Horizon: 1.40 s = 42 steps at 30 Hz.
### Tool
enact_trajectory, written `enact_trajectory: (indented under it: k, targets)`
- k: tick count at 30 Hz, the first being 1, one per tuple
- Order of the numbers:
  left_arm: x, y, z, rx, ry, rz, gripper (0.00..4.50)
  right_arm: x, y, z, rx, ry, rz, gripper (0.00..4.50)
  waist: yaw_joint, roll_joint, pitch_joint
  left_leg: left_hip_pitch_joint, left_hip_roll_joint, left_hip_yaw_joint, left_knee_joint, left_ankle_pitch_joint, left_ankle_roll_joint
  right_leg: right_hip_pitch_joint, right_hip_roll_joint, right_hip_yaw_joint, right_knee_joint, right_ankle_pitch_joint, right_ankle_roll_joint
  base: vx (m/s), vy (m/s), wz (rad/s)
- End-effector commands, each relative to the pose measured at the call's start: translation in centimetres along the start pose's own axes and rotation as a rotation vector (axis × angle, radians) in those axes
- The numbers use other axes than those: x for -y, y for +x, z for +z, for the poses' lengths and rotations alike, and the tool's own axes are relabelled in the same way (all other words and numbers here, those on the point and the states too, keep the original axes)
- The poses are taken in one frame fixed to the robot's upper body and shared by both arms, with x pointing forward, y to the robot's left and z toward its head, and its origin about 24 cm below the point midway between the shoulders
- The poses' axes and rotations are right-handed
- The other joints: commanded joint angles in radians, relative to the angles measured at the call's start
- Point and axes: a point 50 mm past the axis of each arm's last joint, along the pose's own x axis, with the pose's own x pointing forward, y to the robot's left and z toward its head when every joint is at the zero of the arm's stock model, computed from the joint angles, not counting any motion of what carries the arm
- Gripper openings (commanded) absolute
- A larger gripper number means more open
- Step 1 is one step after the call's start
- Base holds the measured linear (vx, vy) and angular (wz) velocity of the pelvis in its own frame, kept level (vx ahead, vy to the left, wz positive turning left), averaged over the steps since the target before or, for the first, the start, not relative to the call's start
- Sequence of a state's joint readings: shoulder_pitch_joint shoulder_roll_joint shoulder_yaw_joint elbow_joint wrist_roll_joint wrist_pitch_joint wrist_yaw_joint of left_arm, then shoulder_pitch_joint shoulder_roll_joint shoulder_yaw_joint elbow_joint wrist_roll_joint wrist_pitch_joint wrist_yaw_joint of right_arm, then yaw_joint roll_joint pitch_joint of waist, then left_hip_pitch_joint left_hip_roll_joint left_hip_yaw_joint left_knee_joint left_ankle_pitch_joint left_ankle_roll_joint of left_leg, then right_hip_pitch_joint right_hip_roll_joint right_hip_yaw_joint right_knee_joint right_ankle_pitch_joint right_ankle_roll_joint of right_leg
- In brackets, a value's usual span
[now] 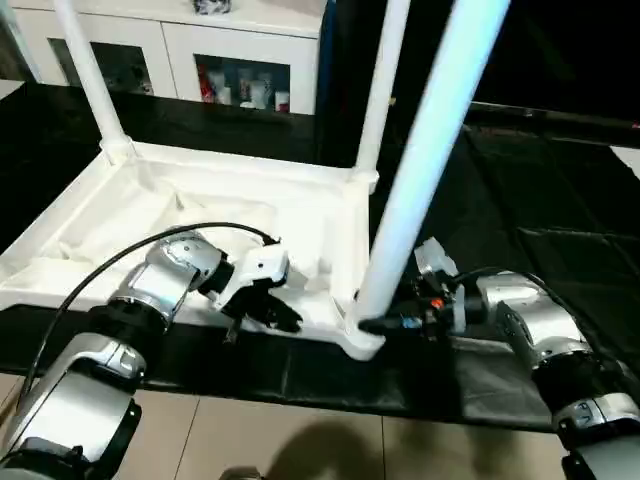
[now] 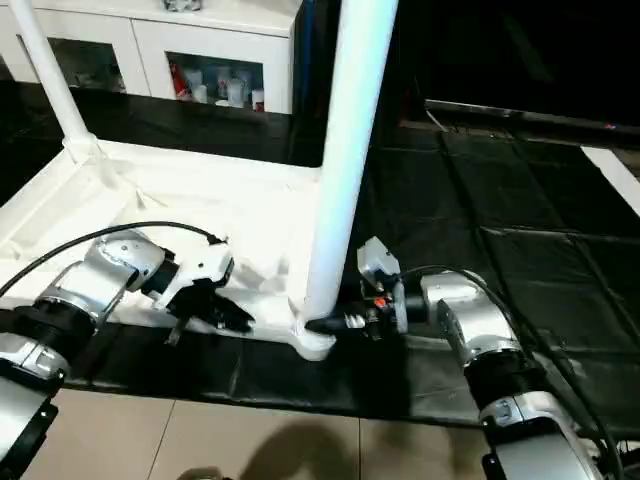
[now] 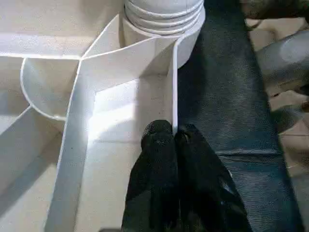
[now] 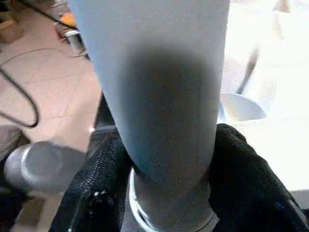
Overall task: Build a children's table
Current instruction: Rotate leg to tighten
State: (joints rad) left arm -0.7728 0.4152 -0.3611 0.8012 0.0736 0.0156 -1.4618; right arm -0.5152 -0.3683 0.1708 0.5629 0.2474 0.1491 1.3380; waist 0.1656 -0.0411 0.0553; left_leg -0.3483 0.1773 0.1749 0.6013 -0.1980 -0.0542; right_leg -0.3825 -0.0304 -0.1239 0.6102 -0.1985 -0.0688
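So the tabletop is lying upside down on the black mat, ribs facing up. Going left to right: there's a leg standing in the far left corner, another leg in the far right corner, and a third leg upright in the near right socket. The left gripper is pinched together on the thin near rim, holding the top steady. The right gripper has its fingers around the base of that near leg. I'd guess it's seating it now. The near left corner looks empty, so one leg left.
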Motion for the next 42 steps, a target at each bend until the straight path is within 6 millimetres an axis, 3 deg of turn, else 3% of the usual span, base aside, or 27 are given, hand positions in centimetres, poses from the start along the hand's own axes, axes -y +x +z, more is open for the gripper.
enact_trajectory:
  k: [1, 3, 4, 6, 8, 12, 17, 18, 19, 22, 24, 28, 31, 37, 39, 42]
  targets:
    - [-1.2, 1.3, 1.9, 0.076, -0.041, 0.112, 0.00, 0.0, 1.6, -0.1, 0.009, 0.038, -0.107, 2.06, -0.008, 0.005, -0.064, 0.020, 0.075, -0.023, -0.066, -0.110, 0.048, 0.043, -0.143, 0.081, -0.103, -0.353, -0.040, 0.000, 0.000, 0.00]
    - [-1.5, 1.7, 2.3, 0.098, -0.066, 0.151, 0.00, 0.1, 2.1, -0.2, 0.020, 0.060, -0.150, 2.01, -0.013, 0.002, -0.064, 0.011, 0.072, -0.027, -0.069, -0.111, 0.042, 0.053, -0.146, 0.077, -0.104, -0.373, -0.037, 0.000, 0.000, 0.00]
    - [-1.8, 2.1, 2.8, 0.115, -0.083, 0.186, 0.00, 0.3, 2.7, -0.2, 0.028, 0.079, -0.190, 1.99, -0.016, 0.007, -0.064, 0.012, 0.073, -0.027, -0.069, -0.115, 0.041, 0.049, -0.148, 0.078, -0.107, -0.376, -0.036, 0.000, 0.000, 0.00]
    - [-2.7, 3.7, 4.3, 0.162, -0.151, 0.291, 0.00, 0.9, 4.7, -0.1, 0.050, 0.153, -0.334, 1.98, -0.031, 0.003, -0.062, 0.015, 0.076, -0.031, -0.071, -0.129, 0.022, 0.046, -0.148, 0.076, -0.108, -0.388, -0.045, 0.000, 0.000, 0.00]
    - [-3.0, 4.4, 5.0, 0.179, -0.180, 0.333, 0.00, 1.2, 5.7, 0.1, 0.048, 0.174, -0.389, 1.96, -0.038, 0.002, -0.063, 0.008, 0.070, -0.031, -0.070, -0.122, 0.017, 0.055, -0.153, 0.076, -0.108, -0.389, -0.050, 0.000, 0.000, 0.00]
    - [-3.4, 6.5, 7.0, 0.211, -0.228, 0.431, 0.00, 2.2, 8.5, 1.1, 0.032, 0.217, -0.564, 1.96, -0.051, 0.003, -0.066, 0.006, 0.063, -0.028, -0.066, -0.097, 0.041, 0.054, -0.150, 0.078, -0.109, -0.352, -0.060, 0.000, 0.000, 0.00]
    - [-3.5, 6.8, 7.2, 0.193, -0.209, 0.463, 0.00, 2.5, 9.2, 1.7, 0.045, 0.221, -0.628, 1.96, -0.059, 0.002, -0.068, 0.001, 0.064, -0.028, -0.067, -0.076, 0.063, 0.060, -0.151, 0.081, -0.098, -0.272, -0.076, 0.000, 0.000, 0.00]
    - [-3.6, 6.6, 7.1, 0.190, -0.202, 0.464, 0.00, 2.4, 9.1, 1.8, 0.055, 0.217, -0.622, 2.51, -0.060, 0.003, -0.068, 0.000, 0.067, -0.029, -0.067, -0.068, 0.069, 0.060, -0.150, 0.081, -0.096, -0.249, -0.078, 0.000, 0.000, 0.00]
    - [-3.6, 6.6, 7.1, 0.190, -0.202, 0.464, 0.00, 2.4, 9.1, 1.8, 0.055, 0.217, -0.622, 2.65, -0.061, 0.003, -0.068, 0.000, 0.067, -0.029, -0.067, -0.066, 0.072, 0.060, -0.150, 0.081, -0.094, -0.239, -0.081, 0.000, 0.000, 0.00]
    - [-3.6, 5.5, 6.0, 0.164, -0.169, 0.465, 0.00, 2.3, 8.2, 1.7, 0.094, 0.204, -0.611, 2.71, -0.062, 0.003, -0.066, 0.003, 0.070, -0.029, -0.069, -0.080, 0.074, 0.059, -0.153, 0.083, -0.094, -0.225, -0.094, 0.000, 0.000, 0.00]
    - [-3.6, 5.1, 5.6, 0.157, -0.151, 0.453, 0.00, 2.3, 7.6, 1.6, 0.106, 0.199, -0.608, 3.08, -0.062, 0.002, -0.066, 0.002, 0.071, -0.029, -0.070, -0.085, 0.077, 0.061, -0.154, 0.085, -0.092, -0.220, -0.088, 0.000, 0.000, 0.00]
    - [-3.3, 4.2, 4.7, 0.143, -0.114, 0.422, 0.00, 2.4, 6.1, 1.2, 0.124, 0.184, -0.602, 3.29, -0.063, 0.004, -0.064, 0.004, 0.072, -0.028, -0.070, -0.103, 0.076, 0.059, -0.155, 0.085, -0.096, -0.238, -0.094, 0.000, 0.000, 0.00]
    - [-2.6, 2.7, 3.3, 0.123, -0.083, 0.322, 0.00, 1.9, 3.6, 0.7, 0.109, 0.085, -0.486, 3.59, -0.061, 0.005, -0.065, 0.002, 0.073, -0.027, -0.070, -0.096, 0.081, 0.060, -0.153, 0.087, -0.091, -0.210, -0.097, 0.000, 0.000, 0.00]
    - [-1.1, 1.2, 2.1, 0.091, 0.013, 0.109, 0.00, 0.8, 0.4, 1.0, 0.097, 0.003, -0.280, 4.00, -0.046, 0.007, -0.067, 0.000, 0.082, -0.026, -0.068, -0.080, 0.094, 0.059, -0.152, 0.084, -0.079, -0.148, -0.118, 0.000, 0.000, 0.00]
    - [-0.9, 1.0, 1.9, 0.077, 0.025, 0.080, 0.00, 0.7, 0.0, 1.0, 0.079, -0.011, -0.252, 4.24, -0.036, 0.008, -0.067, 0.005, 0.083, -0.023, -0.067, -0.085, 0.095, 0.056, -0.152, 0.083, -0.080, -0.159, -0.120, 0.000, 0.000, 0.00]
    - [-0.3, 0.5, 1.7, 0.048, 0.057, -0.003, 0.00, 0.1, -1.1, 0.9, 0.032, -0.045, -0.138, 4.24, -0.020, 0.005, -0.066, 0.009, 0.084, -0.020, -0.067, -0.096, 0.087, 0.054, -0.157, 0.083, -0.083, -0.196, -0.112, 0.000, 0.000, 0.00]
